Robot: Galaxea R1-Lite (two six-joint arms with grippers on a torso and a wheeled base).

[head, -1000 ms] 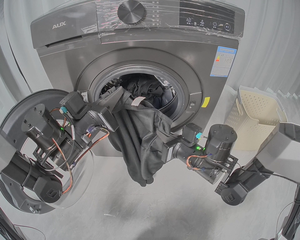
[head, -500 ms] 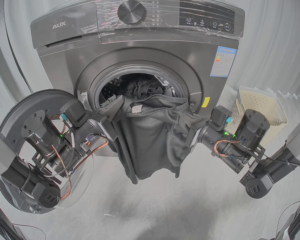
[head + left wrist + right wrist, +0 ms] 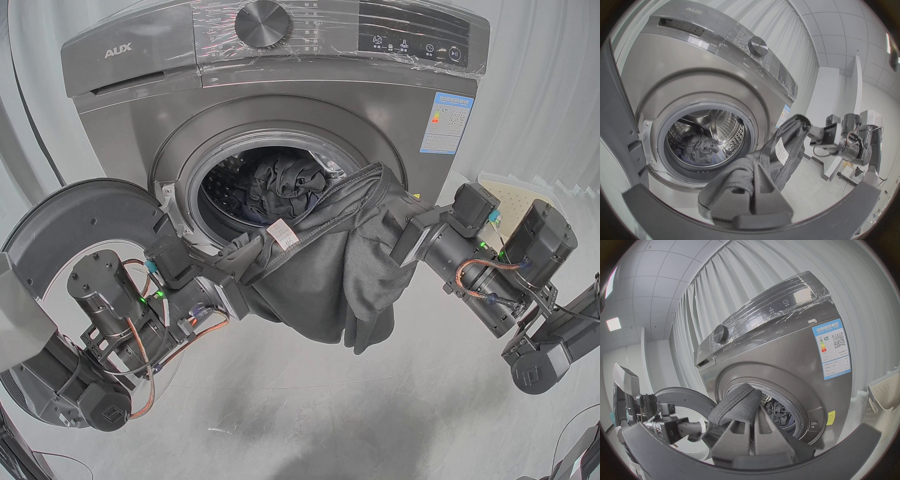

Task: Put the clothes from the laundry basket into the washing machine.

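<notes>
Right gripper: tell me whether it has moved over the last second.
Yes. The right gripper, shut on the dark garment, has risen and swung to the robot's right, from below the opening of the washing machine to beside its right rim.

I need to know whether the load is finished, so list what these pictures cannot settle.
1. Inside of the laundry basket: the right arm covers most of it in the head view, and the picture's edge cuts it off in the right wrist view. Whether clothes are left in it cannot be told.
2. Floor of the washing machine drum: in the head view, the dark garment hangs across the lower opening.
3. Print on the garment's white tag: too small to read.
</notes>
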